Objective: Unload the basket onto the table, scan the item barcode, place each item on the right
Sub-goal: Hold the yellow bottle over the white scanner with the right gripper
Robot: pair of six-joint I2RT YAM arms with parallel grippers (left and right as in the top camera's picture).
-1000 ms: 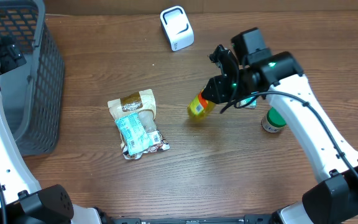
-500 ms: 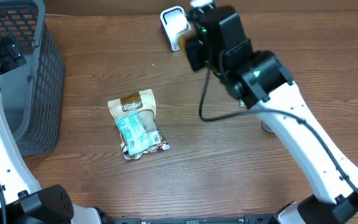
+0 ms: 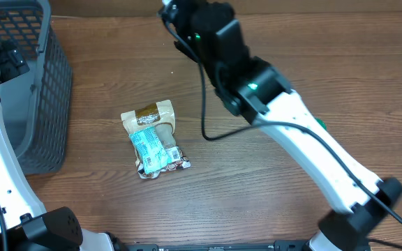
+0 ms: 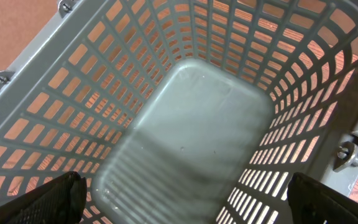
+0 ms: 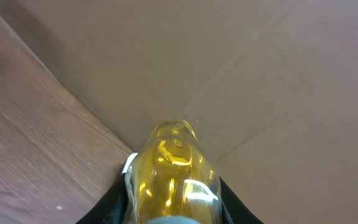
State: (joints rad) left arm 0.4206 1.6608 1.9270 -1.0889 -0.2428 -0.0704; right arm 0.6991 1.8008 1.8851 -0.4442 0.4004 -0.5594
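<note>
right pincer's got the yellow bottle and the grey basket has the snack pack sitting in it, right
Not quite. The right pincer does hold the yellow bottle, but the grey basket has nothing in it, as the left wrist view shows. The snack pack lies on the table outside the basket, seen from overhead.

A glossy, translucent yellow bottle [image 5: 173, 168] sits clamped in my right pincer [image 5: 171, 214], raised near the desk [image 5: 36, 162] back edge.
</note>
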